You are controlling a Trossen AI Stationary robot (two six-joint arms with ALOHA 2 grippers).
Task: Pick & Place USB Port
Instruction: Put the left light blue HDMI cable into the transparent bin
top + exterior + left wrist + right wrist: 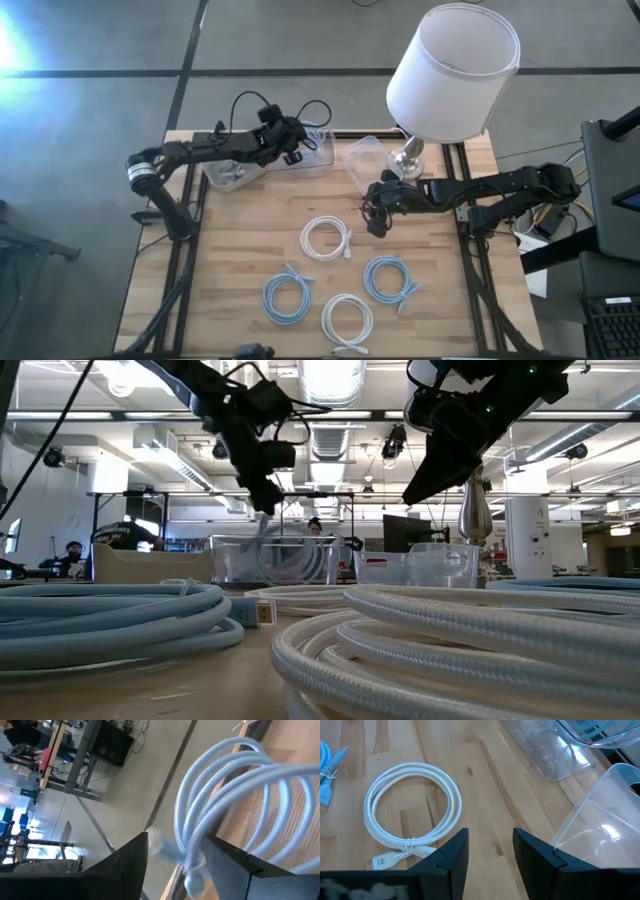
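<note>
My left gripper (pixel 292 143) is over the clear bin (pixel 318 160) at the table's far side, shut on a light-blue coiled USB cable (pixel 235 790). In the low view the coil (pixel 292 563) hangs inside the bin's walls. My right gripper (pixel 378 216) hovers open above bare wood near the table's middle, to the right of a white coiled cable (pixel 412 805) that lies flat. More coils lie nearer: a blue one (pixel 288 296), another blue one (pixel 390 278) and a white one (pixel 347 318). My left gripper pinches the blue coil's bundled strands (pixel 194 851) between its two fingers (pixel 125 865), which lie across the strands near the tie. The loops spread out beyond the fingertips. The coil hangs below the gripper, and whether its lower end rests on the bin floor cannot be told.
A second clear container (pixel 235 172) sits left of the bin. An empty clear box (pixel 600 830) lies close beside my right gripper. A lamp with a white shade (pixel 452 70) stands at the far right corner.
</note>
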